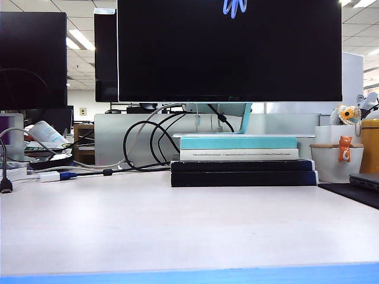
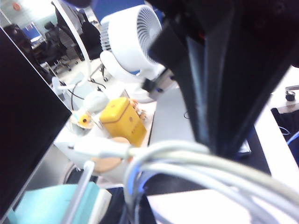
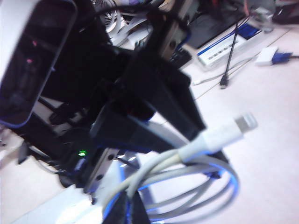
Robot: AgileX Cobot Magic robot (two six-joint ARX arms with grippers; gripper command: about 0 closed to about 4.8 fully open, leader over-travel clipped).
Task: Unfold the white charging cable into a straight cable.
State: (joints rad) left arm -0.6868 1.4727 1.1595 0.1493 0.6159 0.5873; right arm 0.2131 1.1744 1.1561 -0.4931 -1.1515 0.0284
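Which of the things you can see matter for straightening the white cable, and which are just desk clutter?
Job:
white charging cable, coiled, not on the table in the exterior view
left gripper, shut on the coil
right gripper, shut at the coil

Lying about:
monitor
books
black cables
yellow tin
white fan

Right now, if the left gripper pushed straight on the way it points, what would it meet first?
Most likely the white charging cable: its coils cross right at the tip of the shut left gripper. Beyond them lies the white desk, though depth past the coils is unclear. The right gripper is also shut by the coil.
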